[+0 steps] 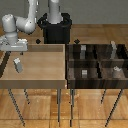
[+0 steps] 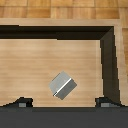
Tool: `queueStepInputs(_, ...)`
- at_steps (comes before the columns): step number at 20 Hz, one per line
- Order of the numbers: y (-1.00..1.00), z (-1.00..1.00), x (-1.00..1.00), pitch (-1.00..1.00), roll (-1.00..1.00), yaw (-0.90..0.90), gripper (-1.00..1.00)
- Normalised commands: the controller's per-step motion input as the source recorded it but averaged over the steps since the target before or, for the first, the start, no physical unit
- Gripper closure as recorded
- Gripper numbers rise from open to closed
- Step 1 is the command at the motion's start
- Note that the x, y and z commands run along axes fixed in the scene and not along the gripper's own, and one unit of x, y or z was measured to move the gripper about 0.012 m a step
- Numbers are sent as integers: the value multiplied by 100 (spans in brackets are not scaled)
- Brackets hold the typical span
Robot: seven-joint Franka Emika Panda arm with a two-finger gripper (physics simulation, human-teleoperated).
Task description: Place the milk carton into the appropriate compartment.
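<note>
The milk carton [image 1: 18, 65], a small pale grey box with a peaked top, stands in the light tan tray [image 1: 40, 75] near the exterior view's left. In the wrist view the milk carton [image 2: 62, 86] sits on the tray floor, in line with the gap between the two fingertips [image 2: 20, 103]. My gripper [image 1: 14, 51] hangs just above it, open and holding nothing. The dark brown four-cell bin [image 1: 98, 61] stands on the exterior view's right. I cannot tell which cell is the appropriate compartment.
Each cell of the dark bin holds a small grey shape, such as a block [image 1: 85, 73] and another block [image 1: 114, 46]. The tan tray's dark raised walls [image 2: 107, 55] enclose the carton. The robot's black base [image 1: 56, 29] stands behind both bins.
</note>
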Motion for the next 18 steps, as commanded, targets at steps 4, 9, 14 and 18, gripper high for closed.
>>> queueStepInputs(4, 0, 0, 50, 0, 0, 22, -100)
queueStepInputs(9, 0, 0, -20, 0, 0, 52, -100)
queueStepInputs(14, -60, 0, 0, 0, 0, 6, -100)
queueStepInputs(18, 0, 0, -75, 0, 0, 4, -100)
